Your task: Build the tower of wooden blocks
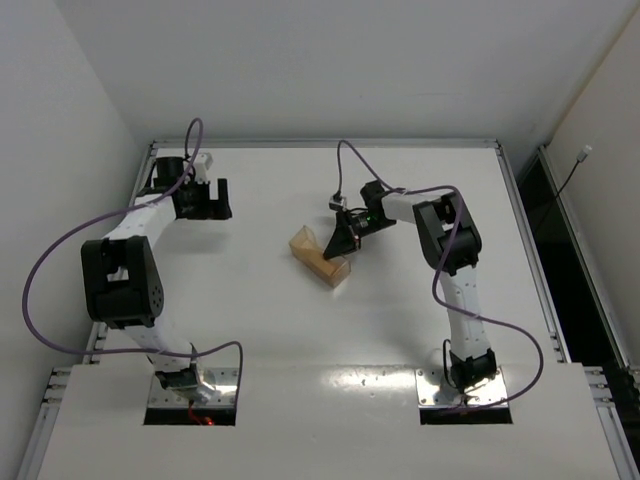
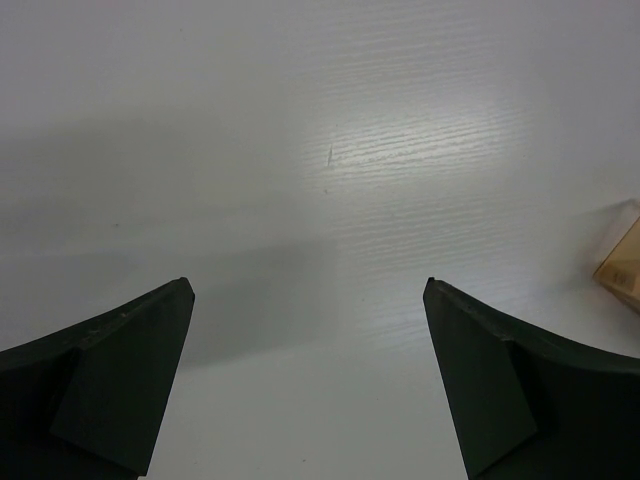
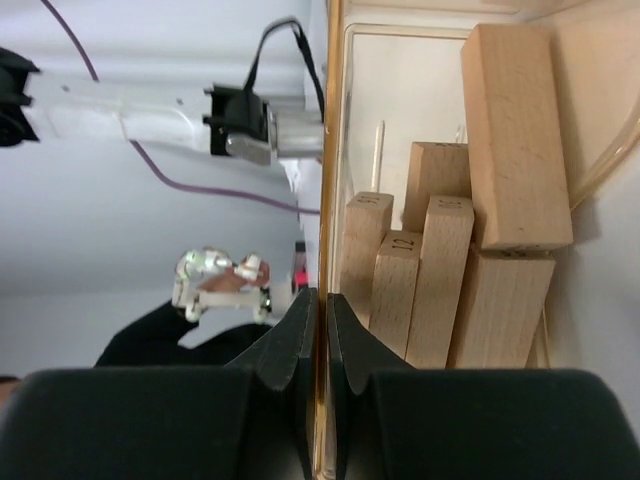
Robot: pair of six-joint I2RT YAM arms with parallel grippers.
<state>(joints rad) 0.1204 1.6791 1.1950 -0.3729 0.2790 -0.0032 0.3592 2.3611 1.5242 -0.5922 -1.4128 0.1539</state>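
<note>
Several tan wood blocks (image 3: 440, 280) lie inside a translucent orange plastic tray (image 1: 318, 258) at the middle of the table. In the right wrist view the blocks lean together against the tray's inside. My right gripper (image 3: 322, 300) is shut on the tray's thin side wall (image 3: 332, 150), one finger inside and one outside; it shows in the top view (image 1: 345, 240) near the middle of the tray's long side. My left gripper (image 2: 310, 290) is open and empty over bare table at the far left (image 1: 205, 200). A tray corner (image 2: 622, 262) shows at the left wrist view's right edge. No tower is in view.
The white table (image 1: 250, 320) has a raised rim and walls on three sides. The left arm (image 1: 125, 280) bends along the left side. Purple cables loop near both arm bases.
</note>
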